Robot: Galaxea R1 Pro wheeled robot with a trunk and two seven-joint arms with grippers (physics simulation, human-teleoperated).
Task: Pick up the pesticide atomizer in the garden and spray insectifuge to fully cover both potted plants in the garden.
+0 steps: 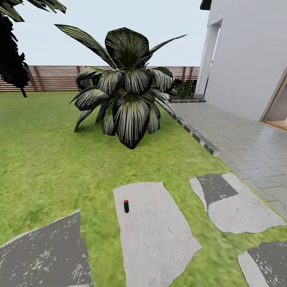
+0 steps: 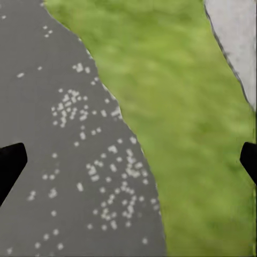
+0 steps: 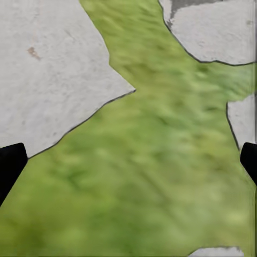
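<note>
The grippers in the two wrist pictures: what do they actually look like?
Little shows. The left gripper and right gripper appear as plain black fingers poking in from both picture edges, each narrowing to a blunt, angled tip. No cables, markings or other colours show on them.

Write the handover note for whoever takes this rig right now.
Left gripper: open, empty, over a dark stepping stone and grass.
Right gripper: open, empty, over grass beside a pale stone.
Atomizer: upright on the middle stone, ahead of the robot, in front of the big striped bush.
Done: nothing picked up.
Left: grasp the atomizer, find both potted plants, spray each fully.
</note>
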